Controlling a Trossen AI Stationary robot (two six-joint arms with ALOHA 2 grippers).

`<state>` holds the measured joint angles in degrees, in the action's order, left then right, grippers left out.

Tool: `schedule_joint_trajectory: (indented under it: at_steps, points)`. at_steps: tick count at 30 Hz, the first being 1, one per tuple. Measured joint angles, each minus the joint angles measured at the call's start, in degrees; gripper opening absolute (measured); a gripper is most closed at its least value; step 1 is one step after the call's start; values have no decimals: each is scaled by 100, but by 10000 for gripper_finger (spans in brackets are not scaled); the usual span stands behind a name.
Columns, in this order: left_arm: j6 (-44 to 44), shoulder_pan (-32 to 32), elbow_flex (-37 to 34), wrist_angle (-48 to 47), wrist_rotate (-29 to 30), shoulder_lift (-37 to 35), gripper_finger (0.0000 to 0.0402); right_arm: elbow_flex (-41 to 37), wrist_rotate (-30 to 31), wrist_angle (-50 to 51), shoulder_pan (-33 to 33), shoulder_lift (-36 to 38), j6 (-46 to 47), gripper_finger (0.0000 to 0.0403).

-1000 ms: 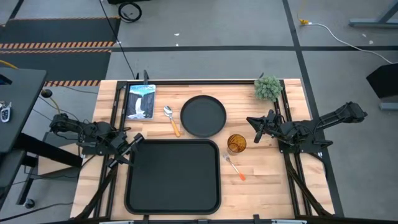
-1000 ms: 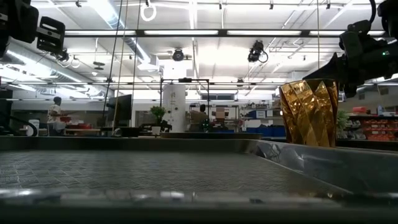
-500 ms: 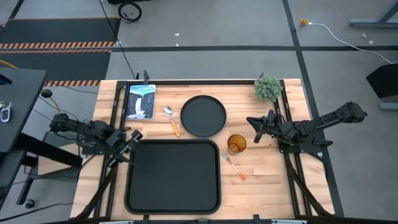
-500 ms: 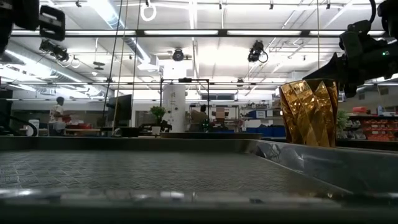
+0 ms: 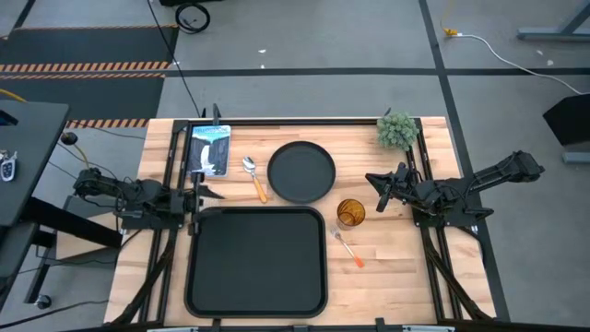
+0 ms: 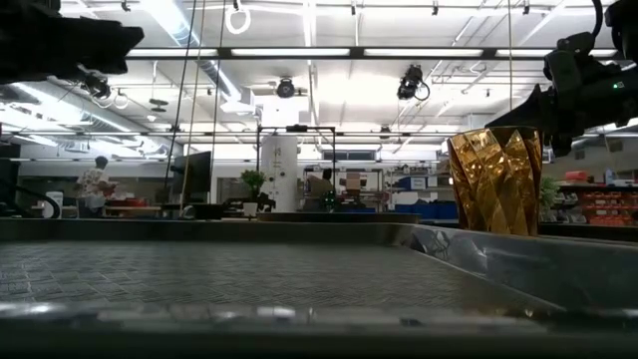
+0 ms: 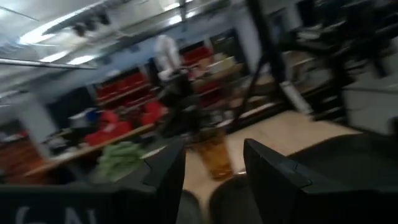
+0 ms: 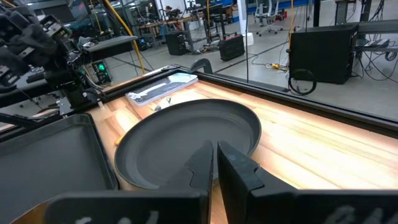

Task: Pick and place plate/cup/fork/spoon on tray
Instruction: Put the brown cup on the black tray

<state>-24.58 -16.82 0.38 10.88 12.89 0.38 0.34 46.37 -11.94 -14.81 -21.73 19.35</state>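
The black plate (image 5: pixel 301 171) lies on the wood behind the black tray (image 5: pixel 258 261). The amber cup (image 5: pixel 350 213) stands upright off the tray's far right corner, with the fork (image 5: pixel 347 247) lying just in front of it. The spoon (image 5: pixel 253 176) lies left of the plate. My left gripper (image 5: pixel 214 193) is open and empty above the tray's far left corner, pointing toward the table's right; its wrist view shows the cup (image 7: pixel 213 152) ahead. My right gripper (image 5: pixel 380 191) is shut and empty, right of the plate and behind the cup, facing the plate (image 8: pixel 186 140).
A small blue-white picture panel (image 5: pixel 208 149) stands at the far left, just behind my left gripper. A small green plant (image 5: pixel 397 130) stands at the far right corner. Black rails run along both sides of the table. Bare wood shows right of the tray.
My left gripper has swung a little toward the table's far edge, off the tray's left rim. It has turned from slanting toward the near right to pointing at the table's right edge. My right arm and all the tableware have kept still.
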Motion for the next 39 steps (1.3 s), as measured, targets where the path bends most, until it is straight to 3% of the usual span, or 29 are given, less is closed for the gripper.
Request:
schedule_joint_trajectory:
  at_steps: [8, 13, 19, 24, 31, 39]
  points:
    - [-781, 195, 0, 429, 403, 0, 172, 1, 0, 1, 0, 0, -2, 28]
    - [-983, 580, 0, 1399, 383, 1, 172, 0, 0, 2, 0, 0, -1, 28]
    - [55, 846, -2, 1680, -116, 34, 172, 0, 0, 2, 0, -1, 0, 28]
    - [1211, 931, -2, 1688, -160, 477, 172, 1, -1, 2, 0, -1, 0, 28]
    - [2577, 940, -2, 2004, -158, 1663, 172, 2, 0, 2, 0, 1, -2, 28]
    - [3454, 938, 0, 3578, 33, 3253, 172, 2, 0, 2, 0, -1, 0, 28]
